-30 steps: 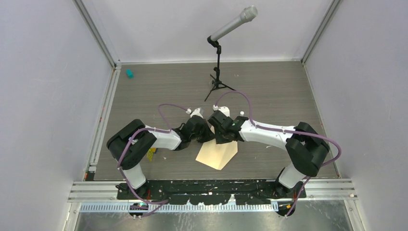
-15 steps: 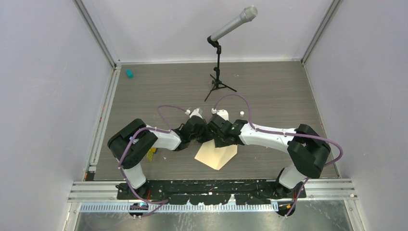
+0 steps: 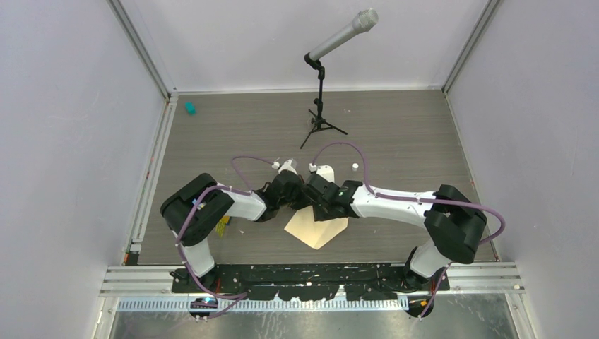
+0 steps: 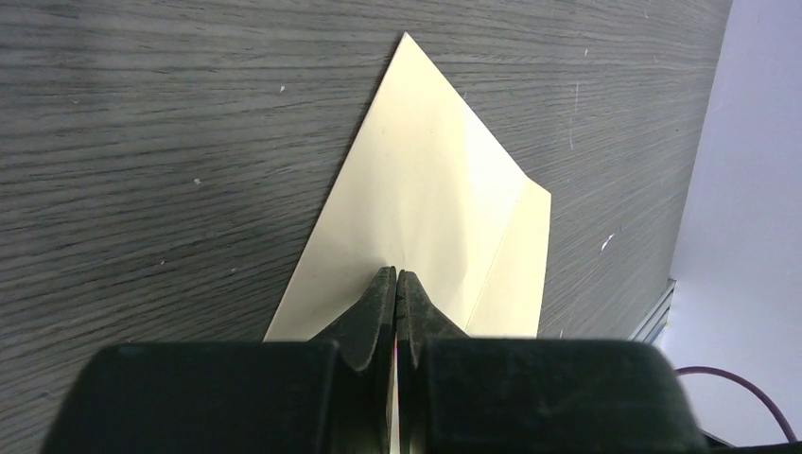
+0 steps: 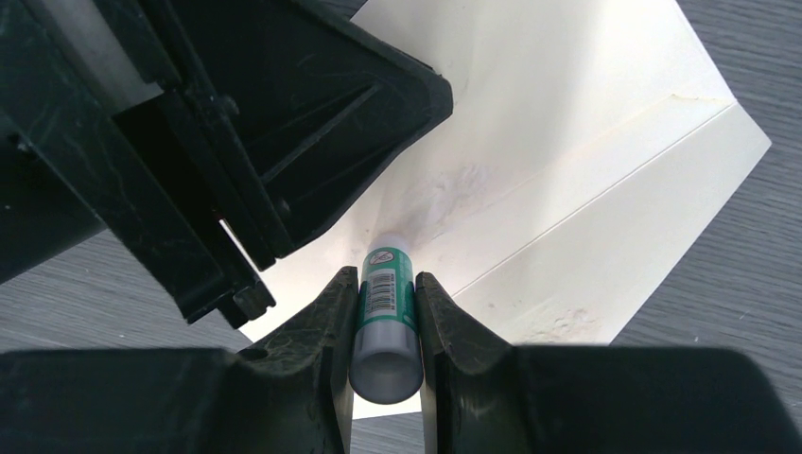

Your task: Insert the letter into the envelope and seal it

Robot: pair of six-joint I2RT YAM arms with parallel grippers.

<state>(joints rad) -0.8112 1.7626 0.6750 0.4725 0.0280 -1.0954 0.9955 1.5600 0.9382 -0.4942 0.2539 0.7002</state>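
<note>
The envelope (image 3: 319, 230) lies flat on the dark wood-grain table between the two arms, pale cream, its pointed flap open and a fold line across it (image 5: 586, 113). My left gripper (image 4: 395, 274) is shut, its tips pressing on the envelope (image 4: 426, 189) near the middle. My right gripper (image 5: 388, 279) is shut on a green-and-white glue stick (image 5: 386, 303), whose tip touches the paper just beside the left gripper's body. Faint smears show on the paper around the tip. In the top view both grippers (image 3: 302, 200) (image 3: 316, 205) meet over the envelope's far edge. The letter does not show separately.
A microphone on a small tripod stand (image 3: 321, 116) rises at the back centre. A small teal object (image 3: 189, 107) lies at the back left. A yellow item (image 3: 222, 226) sits by the left arm's base. Metal rails run along the table's left and near edges.
My right gripper with the glue stick has slid a little nearer along the paper. The left gripper stays pressed in place, and the envelope has barely shifted.
</note>
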